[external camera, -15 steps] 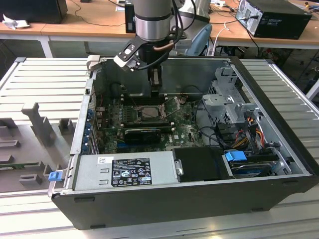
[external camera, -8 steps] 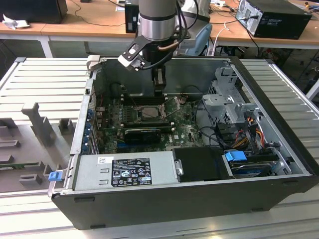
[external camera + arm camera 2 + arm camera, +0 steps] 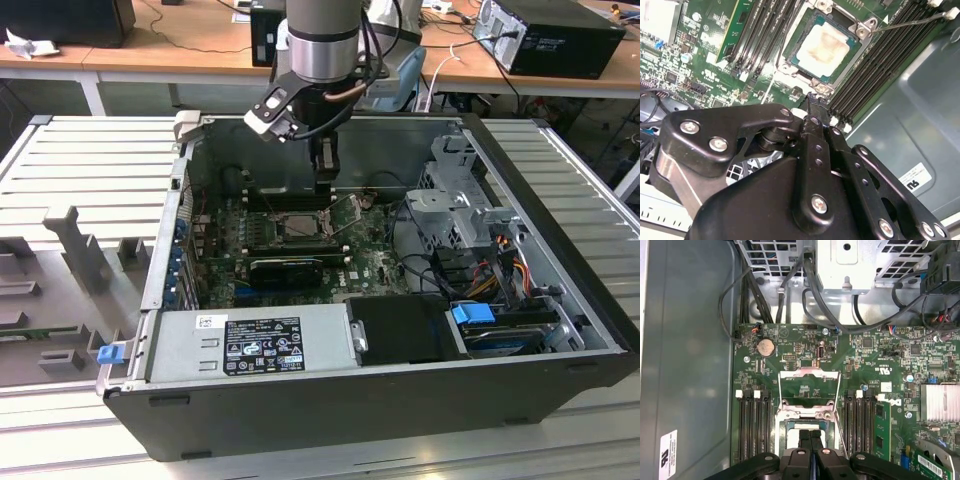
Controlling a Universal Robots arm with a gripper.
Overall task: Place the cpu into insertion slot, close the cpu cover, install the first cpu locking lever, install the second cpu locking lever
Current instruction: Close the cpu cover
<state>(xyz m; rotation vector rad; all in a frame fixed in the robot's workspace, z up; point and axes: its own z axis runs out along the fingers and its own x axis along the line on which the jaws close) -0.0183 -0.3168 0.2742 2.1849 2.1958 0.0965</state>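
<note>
Inside the case (image 3: 350, 405), my end effector (image 3: 812, 96) is clenched just over the slot (image 3: 784, 64) rim; the cpu (image 3: 826, 46) lies in the slot, the cover (image 3: 810, 371) standing open.

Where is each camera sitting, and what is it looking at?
Exterior view: sits off the arm, higher than the computer case, looking down into it; the arm and tool show.
First wrist view: rides on the arm, looking along the tool at the motherboard.
Second wrist view: rides on the arm, looking over the tool's links at the cpu.
Shared: both wrist views show the tool and the cpu.
</note>
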